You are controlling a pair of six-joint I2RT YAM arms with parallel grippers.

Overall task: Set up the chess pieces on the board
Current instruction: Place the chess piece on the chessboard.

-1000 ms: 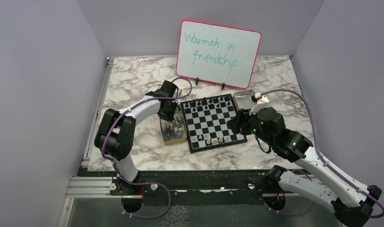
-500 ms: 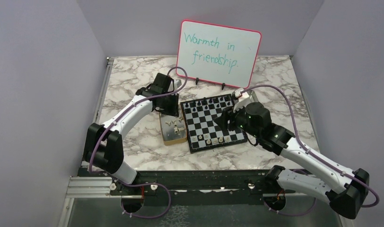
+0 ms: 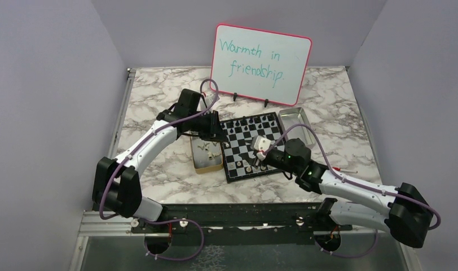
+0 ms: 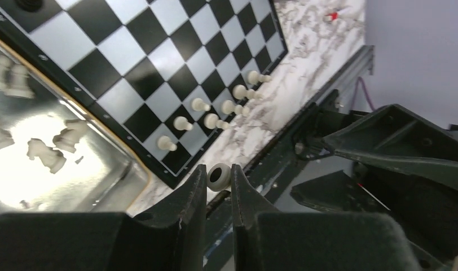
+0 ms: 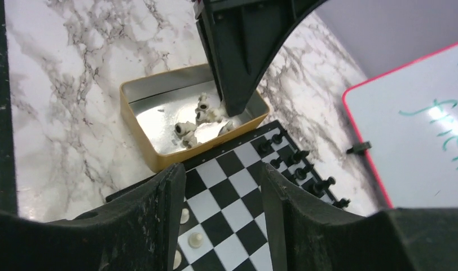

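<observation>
The chess pieces are only partly set out, as far as we can see. A line of black pieces stands along the far edge of the board. In the left wrist view we count about seven pale pawns on the two near rows. We judge the pale side less than half done. We cannot tell whether the black side is complete, since its men are too small to sort.

Several loose pieces lie in the tan box, which sits just beside the board's left edge. These are left to place.

The left pincer is almost closed, its two fingers pinching one pale piece by the sides, with the round base facing the camera. It hangs near the board's left edge, close to the box.

The right pincer is spread wide and holds nothing. It hovers high over the near part of the board, with pale pawns beneath it and touching none that we can make out.

We judge that the held piece goes to the right pincer next.
</observation>
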